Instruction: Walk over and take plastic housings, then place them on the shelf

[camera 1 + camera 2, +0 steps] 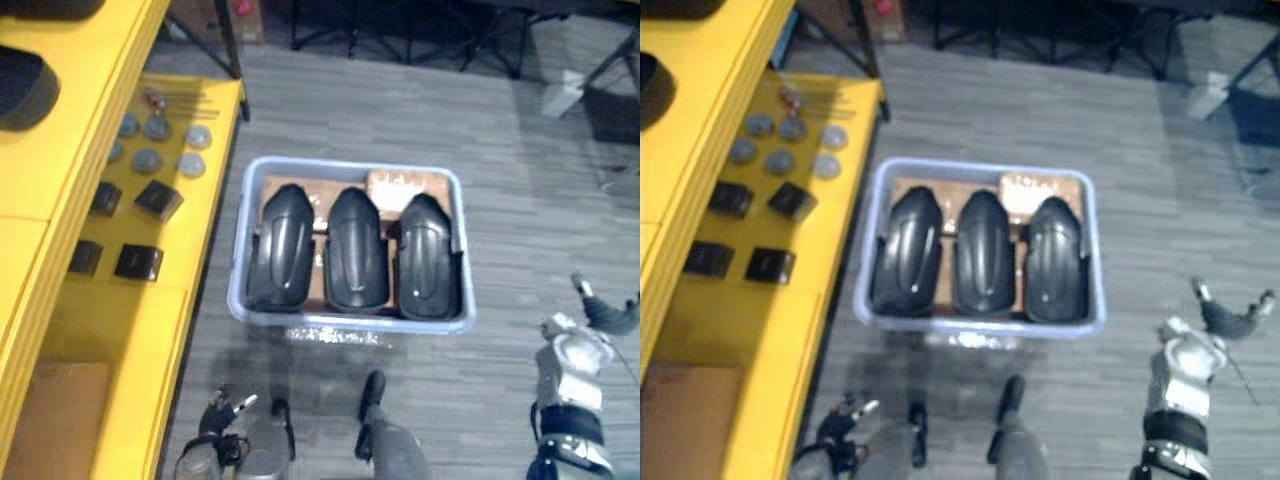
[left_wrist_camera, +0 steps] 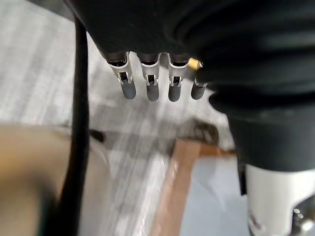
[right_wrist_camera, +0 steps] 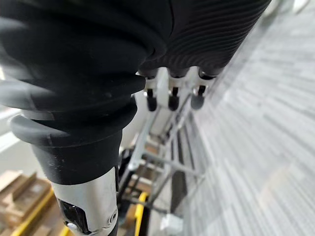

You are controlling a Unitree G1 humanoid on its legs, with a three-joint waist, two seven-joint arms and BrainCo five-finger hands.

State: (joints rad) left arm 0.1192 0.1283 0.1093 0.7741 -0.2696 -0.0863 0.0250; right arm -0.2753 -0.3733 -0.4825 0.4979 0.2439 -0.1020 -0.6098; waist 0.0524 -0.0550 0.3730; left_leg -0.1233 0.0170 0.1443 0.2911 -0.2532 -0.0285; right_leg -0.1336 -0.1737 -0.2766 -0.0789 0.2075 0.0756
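Three black plastic housings are seen side by side in a pale blue bin (image 1: 240,262) that stands on the grey floor (image 1: 400,110): the left housing (image 1: 281,248), the middle housing (image 1: 357,250) and the right housing (image 1: 428,258). They lie lengthwise, close together, each with its rounded back up. A brown cardboard sheet (image 1: 405,185) with a white label is seen under them at the far end of the bin.

A yellow shelf (image 1: 100,320) runs along the left, just beside the bin. On its lower level small black boxes (image 1: 158,199) and grey round discs (image 1: 148,160) are laid out. On its upper level a dark rounded object (image 1: 25,85) is partly seen; what it is cannot be told.

The left hand (image 1: 222,432) is held low, near the shelf's edge and short of the bin. Its fingers (image 2: 152,91) are shown straight in a row, with nothing gripped.

The right hand (image 1: 570,352) is held over the floor, to the right of the bin and apart from it. Its fingers (image 1: 610,316) are spread loosely, and nothing is held by them.
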